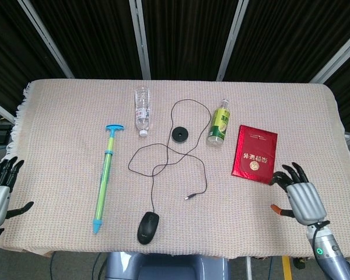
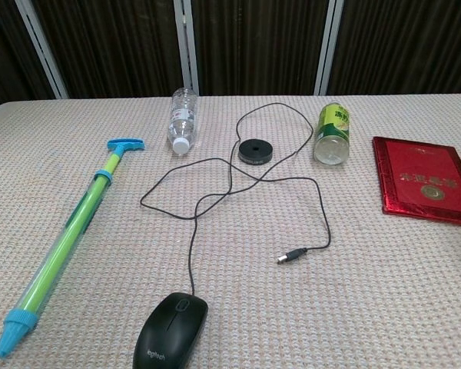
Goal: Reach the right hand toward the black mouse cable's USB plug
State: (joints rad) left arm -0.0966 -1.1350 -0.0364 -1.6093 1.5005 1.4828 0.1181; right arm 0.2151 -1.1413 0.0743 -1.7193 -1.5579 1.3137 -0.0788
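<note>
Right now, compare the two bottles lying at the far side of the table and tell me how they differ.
The clear water bottle is see-through with a white cap and a white label; the green-labelled bottle is yellow-green with a pale cap at its far end. The clear water bottle points its cap toward the robot; the green-labelled bottle points its base toward it. The clear one lies left of the black disc, the green one right. Both lie on their sides.
</note>
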